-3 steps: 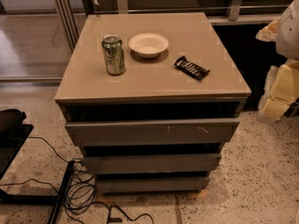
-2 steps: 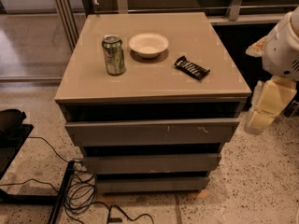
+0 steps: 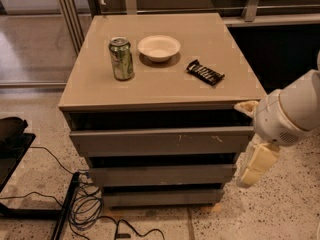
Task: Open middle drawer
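The cabinet [image 3: 165, 91] has three stacked drawer fronts. The middle drawer [image 3: 160, 175] is the plain grey-brown front between the taller top front with pale scratch marks [image 3: 160, 141] and the shorter bottom front [image 3: 160, 197]. It looks shut, about level with the other fronts. My gripper [image 3: 254, 168] hangs from the white arm [image 3: 287, 114] just off the cabinet's right front corner. It is at about the height of the top drawer, beside its right end. I see no contact with the drawer.
On the cabinet top stand a green can [image 3: 121, 58], a white bowl [image 3: 159, 47] and a dark snack bar [image 3: 205, 72]. Cables [image 3: 85, 209] and a black base [image 3: 12, 139] lie on the floor at left. A glass partition stands behind on the left.
My arm has come in from the right edge, leftward and lower, and now sits close against the cabinet's right front corner. The drawers and the tabletop things have not moved.
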